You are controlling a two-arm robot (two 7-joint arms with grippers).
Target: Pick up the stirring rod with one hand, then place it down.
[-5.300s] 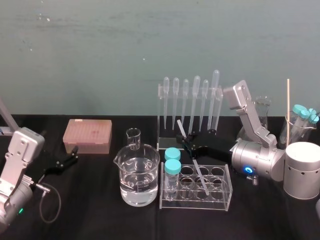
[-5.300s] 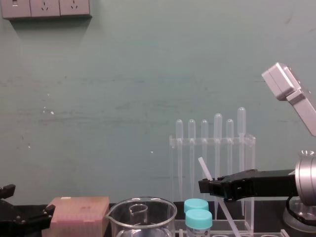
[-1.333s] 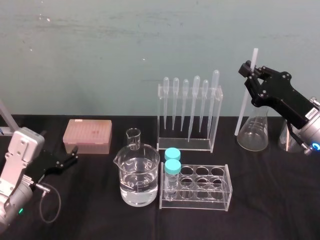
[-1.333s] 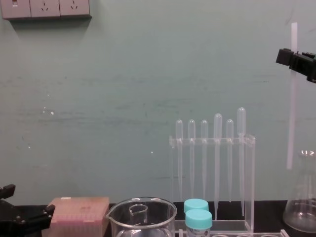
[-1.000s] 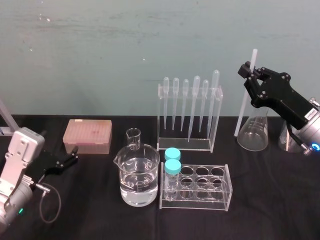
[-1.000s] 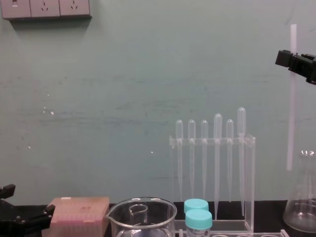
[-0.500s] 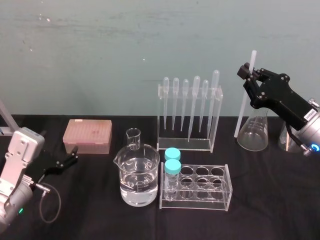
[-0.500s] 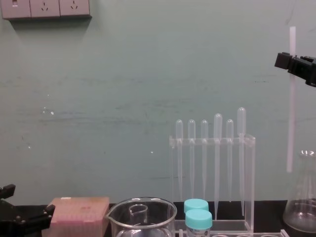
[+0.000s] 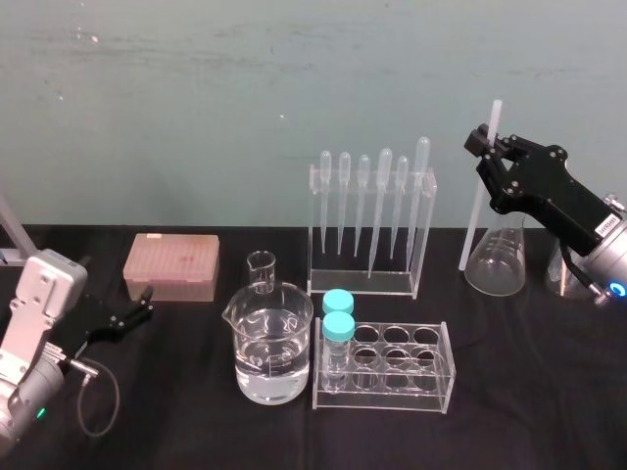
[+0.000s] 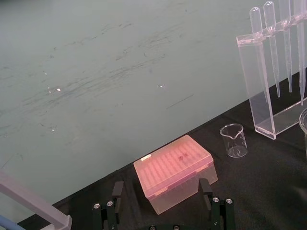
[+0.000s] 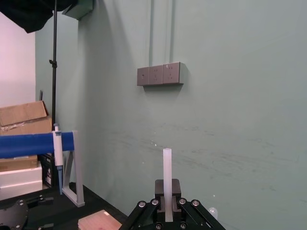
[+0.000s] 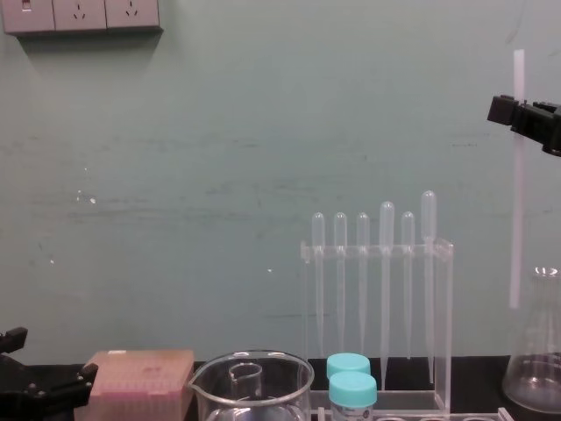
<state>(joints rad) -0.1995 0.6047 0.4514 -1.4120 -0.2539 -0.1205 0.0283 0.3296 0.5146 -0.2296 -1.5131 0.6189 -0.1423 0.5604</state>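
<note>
One arm is at work. The right gripper (image 9: 482, 145) is raised at the right of the scene, well above the table (image 9: 549, 411), with its jaws clamped on the rod (image 9: 475, 206). The grip sits near the rod's upper end: a short stub projects above the jaws and the long remainder hangs below them. The rod is nearly upright, with a slight tilt in the head view. Its lower end hangs free and, as far as can be seen, touches neither the table nor any vessel. That end is just beside the neck of the flask (image 9: 495, 266), on the side toward the pipette rack (image 9: 364, 284). Whether it is in front of the flask or level with it cannot be told.

The left gripper (image 9: 142, 305) is parked low at the left edge, jaws apart, near the pink tip box (image 9: 171, 266).

Task status, as judged: the pick-up is complete, since the rod is carried clear of every surface. The placement remains: the rod is not yet lowered to a resting place or let go. The flask, the pipette rack and the tube rack (image 9: 384, 399) stand close to a likely descent path and call for clearance.
</note>
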